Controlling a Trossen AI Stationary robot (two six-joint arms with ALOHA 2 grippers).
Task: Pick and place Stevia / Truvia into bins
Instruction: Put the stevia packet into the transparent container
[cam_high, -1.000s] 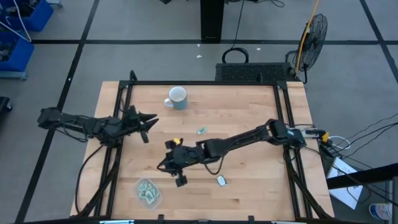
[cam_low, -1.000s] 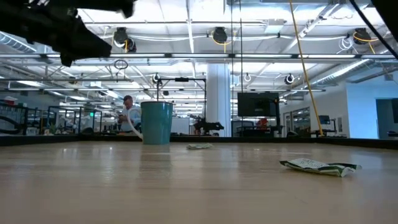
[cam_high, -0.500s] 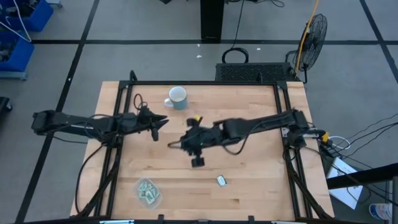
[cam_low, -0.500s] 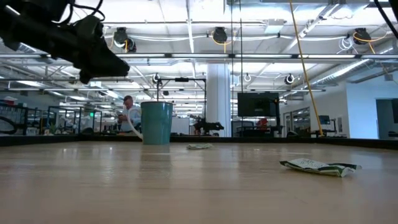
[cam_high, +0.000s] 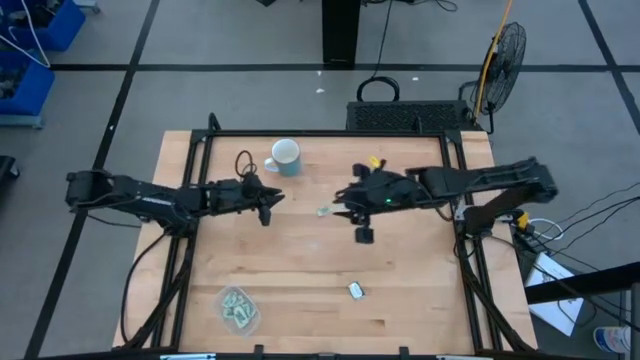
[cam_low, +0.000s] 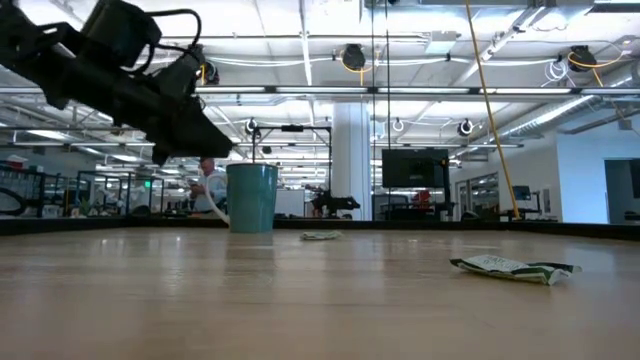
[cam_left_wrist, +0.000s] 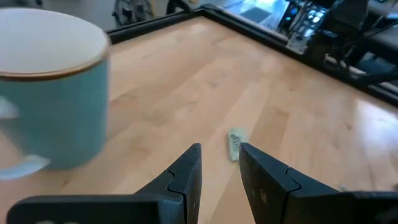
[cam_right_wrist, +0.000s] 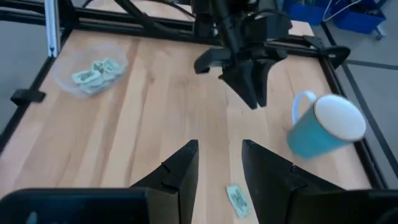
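Note:
One pale green Stevia packet (cam_high: 325, 210) lies flat in mid-table, between my two grippers; it also shows as the packet (cam_left_wrist: 234, 144) and the packet (cam_right_wrist: 236, 200). A second packet (cam_high: 355, 290) rests nearer the near edge, also seen as the second packet (cam_low: 515, 267). The clear round bin (cam_high: 240, 308) sits near the near-left corner with several packets inside, and appears as the bin (cam_right_wrist: 90, 71). My left gripper (cam_high: 270, 205) hovers open to the left of the middle packet, its fingers (cam_left_wrist: 221, 158) pointing at it. My right gripper (cam_high: 345, 202) hovers open just to its right.
A white and pale blue mug (cam_high: 285, 157) stands upright near the far edge, close to my left gripper; it also shows as the mug (cam_left_wrist: 53, 93). A black frame (cam_high: 330, 133) borders the table. Bare wood lies between the middle packet and the bin.
My right gripper has swung from beside the bin toward the table's right and far edge, ending next to the middle packet. My left gripper has reached toward the table's right and dropped lower, toward the same packet. No packet has moved.

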